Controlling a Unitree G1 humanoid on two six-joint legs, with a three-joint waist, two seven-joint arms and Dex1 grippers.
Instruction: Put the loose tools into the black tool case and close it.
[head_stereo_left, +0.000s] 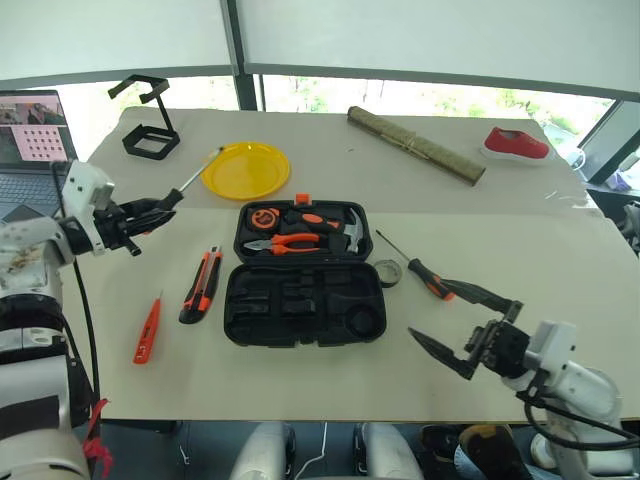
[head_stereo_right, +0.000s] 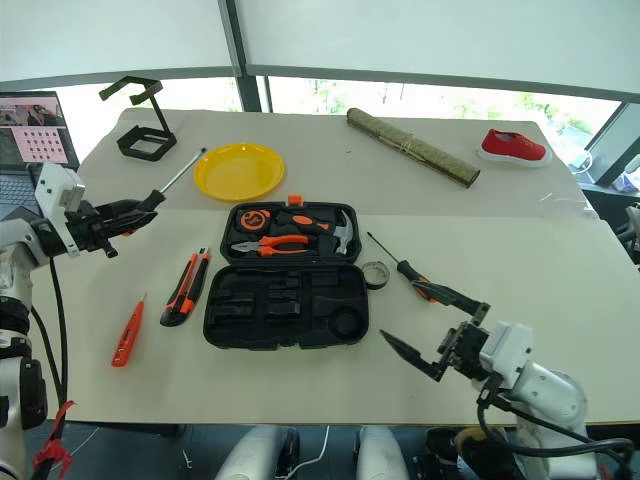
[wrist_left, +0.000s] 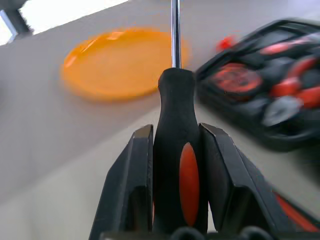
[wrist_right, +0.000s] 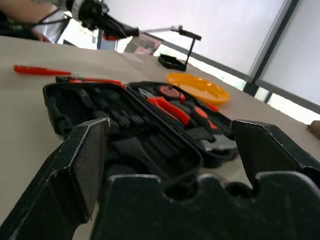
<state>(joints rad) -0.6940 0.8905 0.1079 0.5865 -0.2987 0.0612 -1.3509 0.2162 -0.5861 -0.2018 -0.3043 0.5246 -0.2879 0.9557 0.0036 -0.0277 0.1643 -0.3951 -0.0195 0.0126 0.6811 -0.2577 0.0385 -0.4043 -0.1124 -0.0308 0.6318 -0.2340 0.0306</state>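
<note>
The left gripper (head_stereo_left: 150, 212) is clenched on the handle of one screwdriver (wrist_left: 178, 165), lifted off the table (head_stereo_left: 560, 260) beside the yellow plate (head_stereo_left: 246, 169); the right gripper (head_stereo_left: 462, 330) hangs released near the table's front edge; the black tool case (head_stereo_left: 300, 300) lies open at the middle. The held tool should probably travel shaft-level to a long recess in the empty near half; clear table lies between, though the utility knife (head_stereo_left: 201, 285) and tester pen (head_stereo_left: 147, 330) sit below; second screwdriver (head_stereo_left: 415, 264) and tape roll (head_stereo_left: 387, 272) wait just right of the case.
</note>
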